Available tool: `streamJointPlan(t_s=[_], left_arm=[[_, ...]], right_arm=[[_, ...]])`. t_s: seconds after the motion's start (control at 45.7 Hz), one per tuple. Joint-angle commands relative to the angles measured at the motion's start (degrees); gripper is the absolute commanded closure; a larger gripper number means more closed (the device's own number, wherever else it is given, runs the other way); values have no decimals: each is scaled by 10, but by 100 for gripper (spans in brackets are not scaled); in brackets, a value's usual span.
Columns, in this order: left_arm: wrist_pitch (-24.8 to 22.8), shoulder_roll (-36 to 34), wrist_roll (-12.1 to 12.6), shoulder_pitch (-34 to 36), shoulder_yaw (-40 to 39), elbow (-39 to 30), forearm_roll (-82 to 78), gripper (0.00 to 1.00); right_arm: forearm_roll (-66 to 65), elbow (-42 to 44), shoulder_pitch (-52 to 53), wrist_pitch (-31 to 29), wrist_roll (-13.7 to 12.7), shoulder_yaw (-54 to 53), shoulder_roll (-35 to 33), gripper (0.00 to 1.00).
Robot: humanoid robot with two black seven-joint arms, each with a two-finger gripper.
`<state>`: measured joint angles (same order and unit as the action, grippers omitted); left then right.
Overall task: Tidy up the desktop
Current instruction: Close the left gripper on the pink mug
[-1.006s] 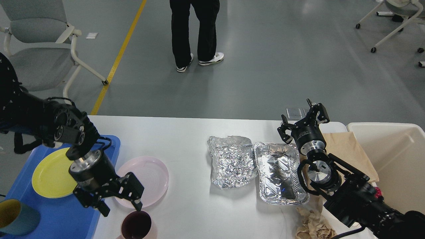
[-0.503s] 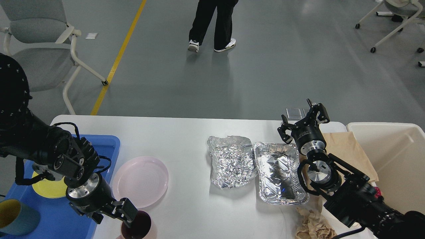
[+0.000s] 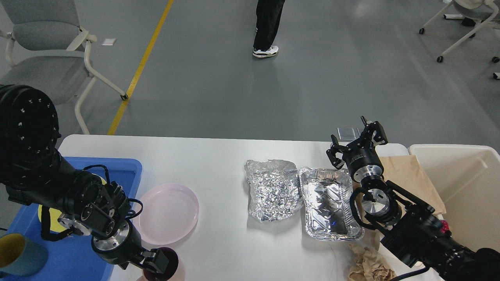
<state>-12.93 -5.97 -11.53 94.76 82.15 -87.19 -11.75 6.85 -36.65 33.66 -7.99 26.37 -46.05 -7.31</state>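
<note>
The bench (image 3: 218, 156) fills the lower view, littered end to end. Over the last second the left gripper (image 3: 158, 263) has dropped from above the pink plate (image 3: 168, 214) to the dark cup (image 3: 166, 265) at the near edge, left of centre. A pickup looks close, likely bound for the blue tray (image 3: 125, 168) at the left end. Its jaws sit at the cup's rim; I can't tell if they've closed. The right gripper (image 3: 355, 142) hasn't moved, jaws spread and empty, near the far right corner beside the foil tray (image 3: 328, 203).
</note>
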Motion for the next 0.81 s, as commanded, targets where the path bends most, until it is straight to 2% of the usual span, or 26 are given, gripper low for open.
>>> streamJointPlan(t_s=[0.0,0.175,0.284,0.481,0.591,0.788], left_arm=[[19,1,14,-5,-3,0,-3,6],[61,8,23,-22,-8,2,-5,7],[64,10,37,-36,-16,2,-5,7],[74,13,42,-43,-16,2,-5,8],[75,13,54,-45,-13,5,-6,9],[84,14,62,-50,-13,6,-6,15]], right_arm=[[0,0,0,0,0,0,0,0],[0,0,0,0,0,0,0,0],[0,0,0,0,0,0,0,0],[0,0,0,0,0,0,0,0],[0,0,0,0,0,0,0,0],[0,0,0,0,0,0,0,0]])
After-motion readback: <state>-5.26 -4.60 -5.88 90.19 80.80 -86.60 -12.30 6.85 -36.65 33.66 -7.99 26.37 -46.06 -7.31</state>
